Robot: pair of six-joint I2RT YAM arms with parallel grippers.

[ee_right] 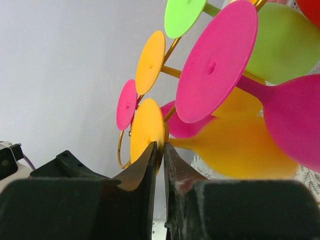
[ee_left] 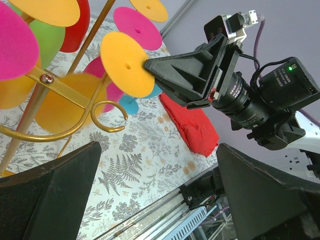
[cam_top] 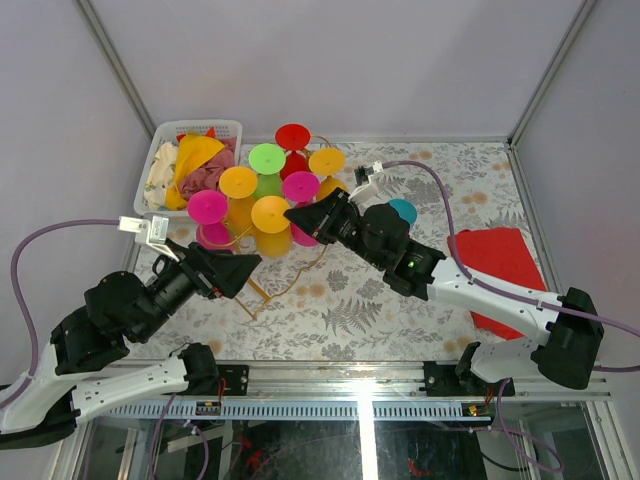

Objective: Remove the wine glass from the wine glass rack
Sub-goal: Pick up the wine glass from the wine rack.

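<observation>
Orange plastic wine glass (cam_top: 270, 214) hangs foot-up at the six o'clock side of the gold wire wine glass rack (ee_left: 65, 90). We see the right gripper (ee_right: 159, 150), reaching in from three o'clock, pinched onto its round foot's rim. At seven o'clock, the left gripper (cam_top: 245, 266) gapes wide, holding nothing.

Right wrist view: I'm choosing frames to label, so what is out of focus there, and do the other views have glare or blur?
Right wrist: right end effector soft, yellow wine glass base sharp. Left wrist: left end effector dark, blurred. Top external: glare strip on the front rail.
</observation>
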